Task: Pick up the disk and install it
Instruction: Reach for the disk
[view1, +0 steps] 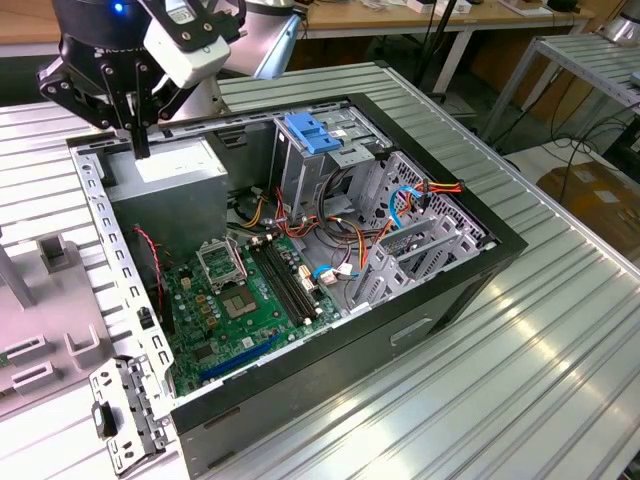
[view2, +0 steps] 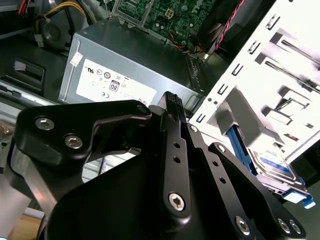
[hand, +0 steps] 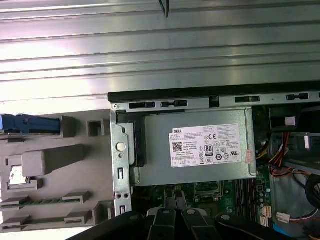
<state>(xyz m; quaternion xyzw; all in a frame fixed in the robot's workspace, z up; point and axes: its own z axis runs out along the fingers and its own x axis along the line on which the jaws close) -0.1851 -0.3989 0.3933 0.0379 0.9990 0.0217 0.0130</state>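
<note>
In the exterior view, the gripper (view1: 140, 148) hangs over the corner of the open computer case (view1: 400, 335) at the exterior view's left. Its fingertips are pressed together with nothing between them, just above the power supply (view1: 170, 165). A blue latch piece (view1: 312, 133) sits on top of the drive cage, and the motherboard (view1: 250, 300) lies on the case floor.

In the second wrist view, the closed gripper (view2: 171, 98) points at the power supply (view2: 115, 75). The disk (view2: 272, 167) lies in a pale grey holder (view2: 280, 65) outside the case, apart from the fingers.

In the first wrist view, the gripper (hand: 173, 198) sits near the power supply (hand: 205, 147). The blue end of the disk (hand: 20, 124) shows in the holder (hand: 50, 160).
</note>
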